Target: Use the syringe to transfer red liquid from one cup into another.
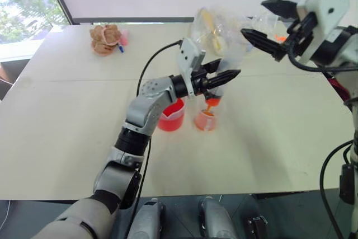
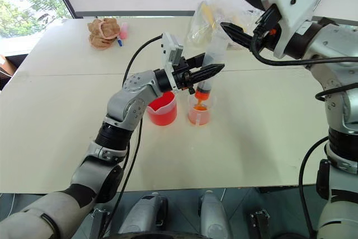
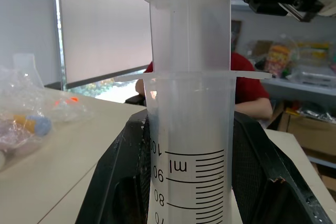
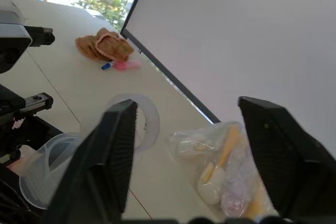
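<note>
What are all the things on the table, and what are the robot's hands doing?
syringe: one, clear with an orange tip, upright over the small cup, tip pointing into it.
small cup: one, pale orange, mid-table, right of the beaker.
beaker: one, bright red, with a spout, beside the small cup.
plastic bag: one, clear with yellowish things inside, at the table's far edge.
brown toy: one, tan-brown, far left of the table.
pink and blue bits: small, next to the brown toy.
table: one, cream.
person: one, red top, at the table's right side.
left gripper: black, shut on the syringe.
right gripper: black, open above the syringe's top.
</note>
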Robot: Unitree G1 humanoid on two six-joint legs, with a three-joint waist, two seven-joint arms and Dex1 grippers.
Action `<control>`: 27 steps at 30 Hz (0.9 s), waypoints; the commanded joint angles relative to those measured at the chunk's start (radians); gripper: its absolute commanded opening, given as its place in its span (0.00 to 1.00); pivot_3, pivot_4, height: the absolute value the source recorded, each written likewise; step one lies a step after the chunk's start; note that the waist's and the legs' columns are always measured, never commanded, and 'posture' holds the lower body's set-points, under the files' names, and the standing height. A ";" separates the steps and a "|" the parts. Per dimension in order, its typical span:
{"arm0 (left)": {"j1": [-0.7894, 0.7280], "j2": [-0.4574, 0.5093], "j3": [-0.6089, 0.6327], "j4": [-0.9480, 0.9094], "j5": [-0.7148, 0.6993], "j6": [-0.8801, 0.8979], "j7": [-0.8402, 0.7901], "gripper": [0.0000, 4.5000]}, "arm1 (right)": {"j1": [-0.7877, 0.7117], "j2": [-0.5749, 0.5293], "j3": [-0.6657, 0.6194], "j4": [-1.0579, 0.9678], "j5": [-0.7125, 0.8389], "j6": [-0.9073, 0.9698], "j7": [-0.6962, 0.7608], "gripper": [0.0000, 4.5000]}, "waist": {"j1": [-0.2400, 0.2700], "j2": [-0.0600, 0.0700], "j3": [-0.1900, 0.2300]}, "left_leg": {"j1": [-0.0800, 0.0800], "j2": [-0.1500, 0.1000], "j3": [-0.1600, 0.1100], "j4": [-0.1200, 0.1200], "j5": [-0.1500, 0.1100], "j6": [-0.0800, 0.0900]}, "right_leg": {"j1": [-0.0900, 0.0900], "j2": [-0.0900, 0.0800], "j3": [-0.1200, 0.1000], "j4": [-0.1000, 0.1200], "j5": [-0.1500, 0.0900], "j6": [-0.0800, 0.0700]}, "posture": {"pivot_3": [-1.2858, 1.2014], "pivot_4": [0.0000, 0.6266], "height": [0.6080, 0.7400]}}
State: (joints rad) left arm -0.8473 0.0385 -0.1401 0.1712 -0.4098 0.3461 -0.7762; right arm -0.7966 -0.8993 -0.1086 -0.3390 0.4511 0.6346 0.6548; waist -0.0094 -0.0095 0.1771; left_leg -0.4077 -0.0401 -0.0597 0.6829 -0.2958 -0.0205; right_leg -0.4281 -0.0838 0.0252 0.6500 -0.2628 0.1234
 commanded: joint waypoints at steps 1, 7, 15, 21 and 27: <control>-0.012 -0.006 -0.005 -0.078 -0.016 -0.012 -0.024 0.32 | -0.008 -0.009 -0.034 0.024 -0.045 -0.008 -0.030 0.29 | 0.000 0.000 0.000 | 0.000 0.000 0.000 0.000 0.000 0.000 | 0.000 0.000 0.000 0.000 0.000 0.000 | 0.52 0.24 1.00; -0.017 -0.010 -0.003 -0.074 -0.017 -0.017 -0.019 0.32 | -0.012 -0.001 -0.026 0.007 -0.035 -0.001 -0.025 0.01 | 0.001 0.000 0.000 | 0.000 0.000 0.000 0.000 0.000 0.000 | 0.000 0.000 0.000 0.000 0.000 0.000 | 0.52 0.24 1.00; -0.066 -0.041 0.051 -0.102 -0.060 0.008 0.025 0.32 | 0.093 0.023 -0.029 -0.143 0.120 0.112 0.045 0.01 | 0.007 0.000 0.000 | 0.000 0.000 0.000 0.000 0.000 0.000 | 0.000 0.000 0.000 0.000 0.000 0.000 | 0.52 0.24 1.00; -0.080 -0.040 0.060 -0.125 -0.060 0.017 0.025 0.32 | 0.134 0.053 -0.019 -0.169 0.113 0.135 0.025 0.01 | 0.011 0.000 0.000 | 0.000 0.000 0.000 0.000 0.000 0.000 | 0.000 0.000 0.000 0.000 0.000 0.000 | 0.52 0.24 1.00; -0.082 -0.048 0.067 -0.124 -0.060 0.016 0.036 0.32 | 0.174 0.104 0.000 -0.194 0.122 0.151 0.005 0.01 | 0.019 0.000 0.000 | 0.000 0.000 0.000 0.000 0.000 0.000 | 0.000 0.001 0.000 0.000 0.000 0.000 | 0.52 0.24 1.00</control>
State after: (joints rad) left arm -0.8504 0.0225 -0.1333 0.1487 -0.4141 0.4102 -0.7619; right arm -0.6598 -0.8197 -0.1870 -0.4804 0.5193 0.7524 0.6202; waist 0.0100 -0.0095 0.1771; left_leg -0.4073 -0.0399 -0.0599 0.6832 -0.2958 -0.0204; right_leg -0.4277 -0.0832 0.0253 0.6502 -0.2628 0.1234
